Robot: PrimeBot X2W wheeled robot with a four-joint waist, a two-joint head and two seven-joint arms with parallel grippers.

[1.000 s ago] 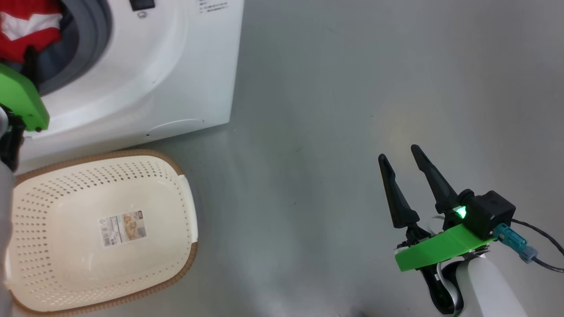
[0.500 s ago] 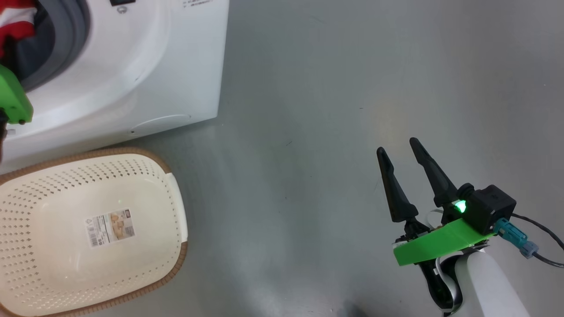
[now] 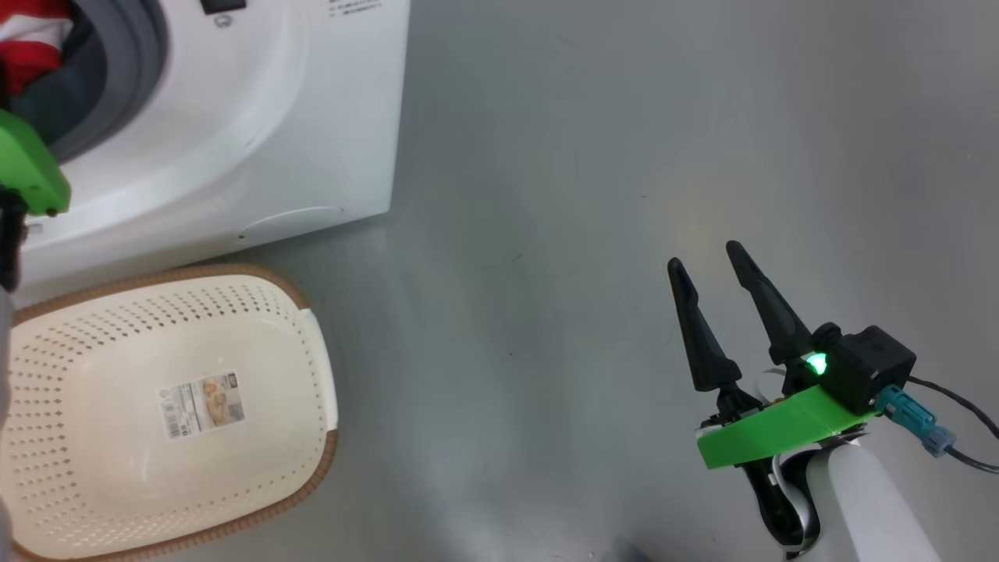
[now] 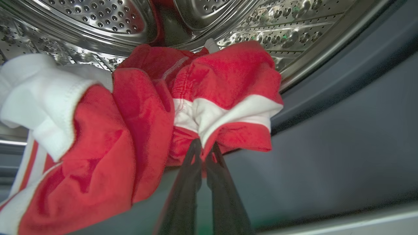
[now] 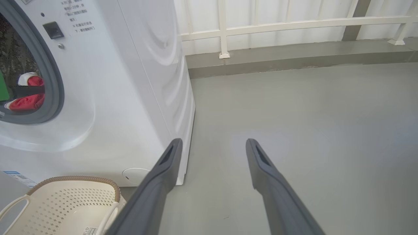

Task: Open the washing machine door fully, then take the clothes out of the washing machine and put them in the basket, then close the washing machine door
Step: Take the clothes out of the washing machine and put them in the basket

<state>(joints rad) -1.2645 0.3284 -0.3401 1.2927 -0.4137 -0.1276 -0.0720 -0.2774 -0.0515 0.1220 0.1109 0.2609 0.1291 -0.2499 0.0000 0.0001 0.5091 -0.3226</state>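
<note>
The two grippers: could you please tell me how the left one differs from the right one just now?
The left gripper is shut, pinching the red and white clothes; the right gripper is open and holds nothing. The left gripper reaches into the steel drum of the washing machine; the right gripper hangs over the grey floor, apart from the machine. Both have two long dark tapered fingers.

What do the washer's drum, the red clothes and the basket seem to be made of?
The drum: likely polished steel, shiny and reflective, punched with holes. The clothes: soft fabric, matte red and white, creased, with stitched seams. The basket: smooth cream plastic with moulded perforations; its brown rim looks woven, but may be moulded plastic too.
</note>
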